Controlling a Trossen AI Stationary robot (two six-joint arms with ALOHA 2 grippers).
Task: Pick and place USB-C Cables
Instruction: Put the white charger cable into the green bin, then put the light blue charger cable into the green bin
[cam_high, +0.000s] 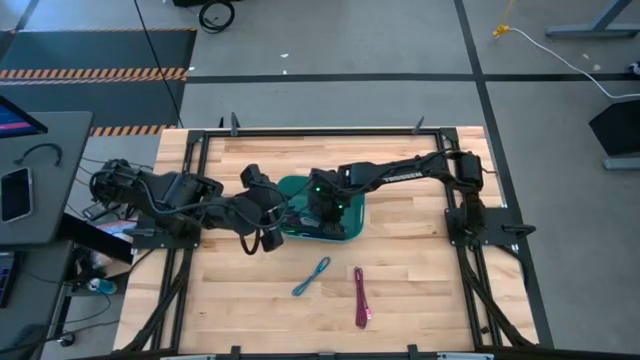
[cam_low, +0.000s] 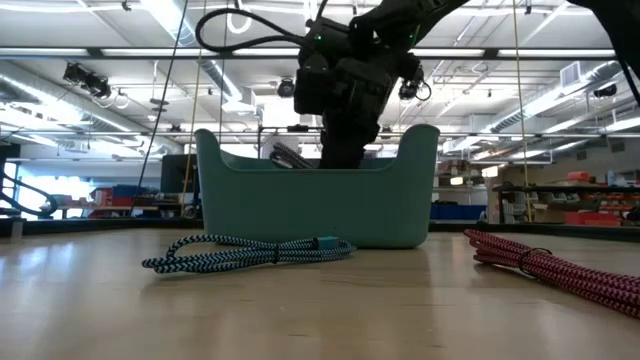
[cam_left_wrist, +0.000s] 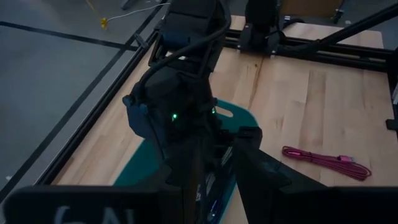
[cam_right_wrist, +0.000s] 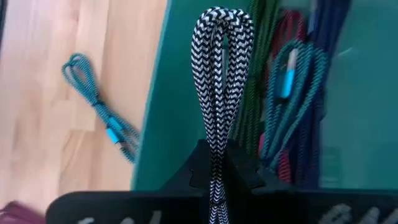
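Observation:
A teal bin (cam_high: 352, 222) stands mid-table and holds several coiled cables (cam_right_wrist: 292, 106) in green, red, blue and cyan. My right gripper (cam_high: 326, 208) hangs over the bin, shut on a black-and-white braided cable (cam_right_wrist: 221, 68). In the low view the right gripper (cam_low: 345, 140) reaches down behind the bin wall (cam_low: 320, 205). A cyan cable (cam_high: 311, 277) and a magenta cable (cam_high: 361, 297) lie flat on the wood nearer the front edge. My left gripper (cam_high: 269, 236) waits open beside the bin's left side, touching nothing. My right gripper (cam_right_wrist: 216, 163) pinches the folded black-and-white cable bundle between its two fingers, several strands together, at a point (cam_right_wrist: 216, 144) back from its looped end. The fingers point down from above, along the bundle. The looped end (cam_right_wrist: 222, 25) sticks out beyond the fingertips, over the bin's inside.
The right arm (cam_left_wrist: 180, 93) fills the space straight ahead of my left gripper (cam_left_wrist: 219, 186). Black frame rails (cam_high: 300, 131) border the table. Bare wood lies to the right of the bin (cam_high: 410, 240) and around the two loose cables.

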